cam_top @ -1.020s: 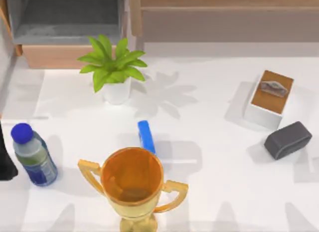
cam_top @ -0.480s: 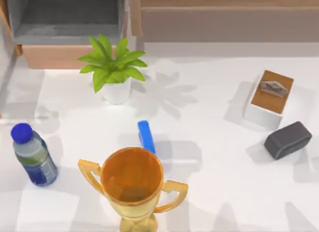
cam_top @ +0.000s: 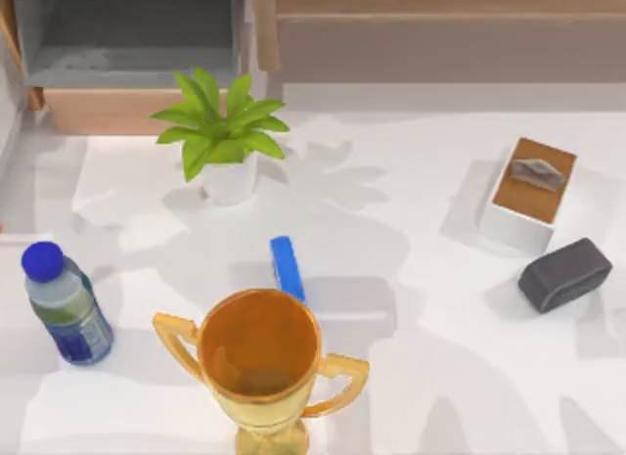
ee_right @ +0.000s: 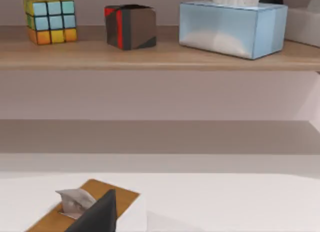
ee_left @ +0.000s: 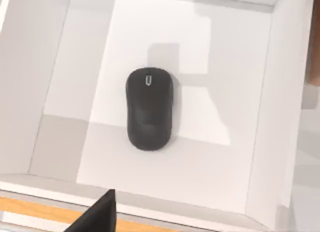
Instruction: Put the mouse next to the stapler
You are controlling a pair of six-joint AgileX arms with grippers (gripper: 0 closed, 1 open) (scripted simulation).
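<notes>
Mouse (ee_left: 149, 109) lay flat on the white floor of an open white drawer (ee_left: 260, 117), about mid-floor, clear of all the drawer walls, as seen from the left wrist view looking straight down on it. Left gripper (ee_left: 97, 215) showed as one dark finger edge over the drawer's front rim, apart from the mouse; whether its jaws were parted or closed could not be told. Stapler (cam_top: 287, 267), blue, lay on the white table (cam_top: 421, 279) near the middle, its near end tucked just behind the rim of the gold trophy cup (cam_top: 258, 360). Potted plant (cam_top: 221, 137) stood behind the stapler, water bottle (cam_top: 63, 303) with blue cap at the table's left side. Wood-topped tissue box (cam_top: 529, 193) sat at the right, with the grey rounded block (cam_top: 565, 274) just beside it toward the front. Right gripper (ee_right: 95, 214) showed as a dark finger tip in the right wrist view, in front of that tissue box; jaw state could not be told either. Behind, a wooden shelf (ee_right: 160, 55) carried a colour cube (ee_right: 48, 20), a dark red-marked cube (ee_right: 130, 26) and a pale blue tissue box (ee_right: 232, 26).
</notes>
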